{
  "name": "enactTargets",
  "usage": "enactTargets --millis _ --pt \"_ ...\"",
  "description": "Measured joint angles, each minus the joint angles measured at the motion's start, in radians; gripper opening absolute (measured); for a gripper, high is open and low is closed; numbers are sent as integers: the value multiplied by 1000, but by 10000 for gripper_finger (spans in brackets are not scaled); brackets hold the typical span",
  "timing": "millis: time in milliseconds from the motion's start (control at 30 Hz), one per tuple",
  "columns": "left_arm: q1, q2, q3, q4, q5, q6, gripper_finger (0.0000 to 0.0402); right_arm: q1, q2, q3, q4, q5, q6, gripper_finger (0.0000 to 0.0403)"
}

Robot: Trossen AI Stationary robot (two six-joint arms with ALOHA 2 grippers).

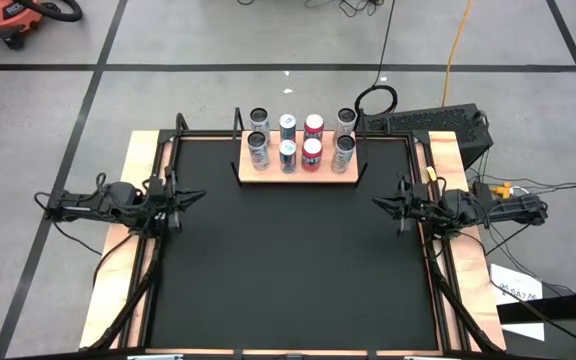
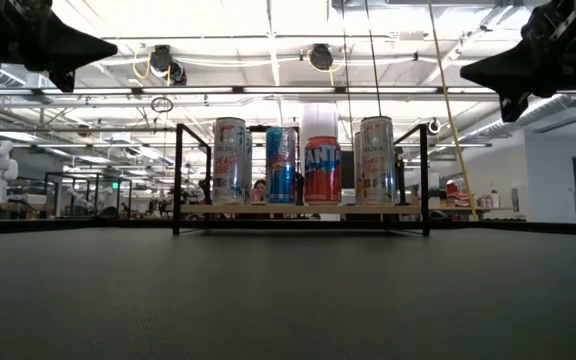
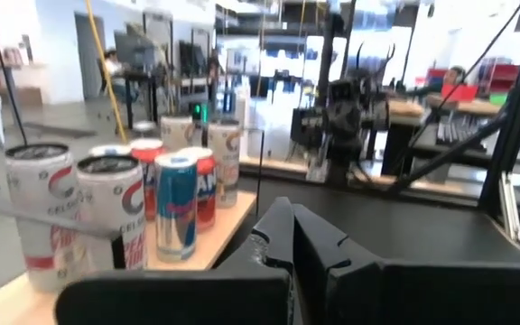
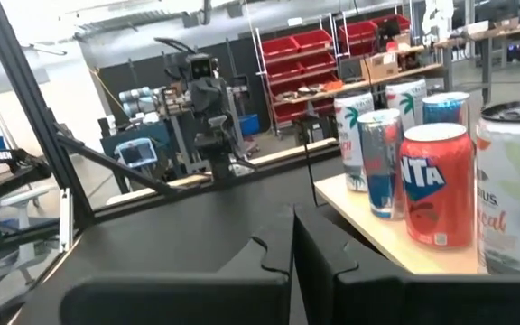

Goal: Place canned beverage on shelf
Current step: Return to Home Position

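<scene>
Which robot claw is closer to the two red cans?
The right. The right gripper hovers off the shelf, at its right front corner, near the red cans; the left gripper waits farther away, past its left end.

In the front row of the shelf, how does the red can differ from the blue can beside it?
The red can is orange-red; the blue can is blue and silver. The red can is shorter and slightly wider than the blue can. Both stand upright, side by side, on the shelf.

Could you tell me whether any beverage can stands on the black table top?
No, all eight cans stand on the light-coloured wooden shelf.
</scene>
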Motion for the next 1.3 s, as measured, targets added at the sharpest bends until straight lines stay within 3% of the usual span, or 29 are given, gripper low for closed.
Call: enactTargets --millis 233,400,733,1067,1300 --pt "0 0 -101 148 0 -7 0 0 -21 0 -27 -2 29 0" --pt "0 0 -131 167 14 -33 0 0 -21 0 -51 -3 29 0" --pt "1 0 -220 356 114 -28 0 1 -40 0 -79 -9 59 0" --pt "1 0 -220 321 140 -21 0 1 -40 -105 55 -59 153 0" --pt "9 0 -220 310 143 -11 0 1 -39 -107 48 -55 71 0"
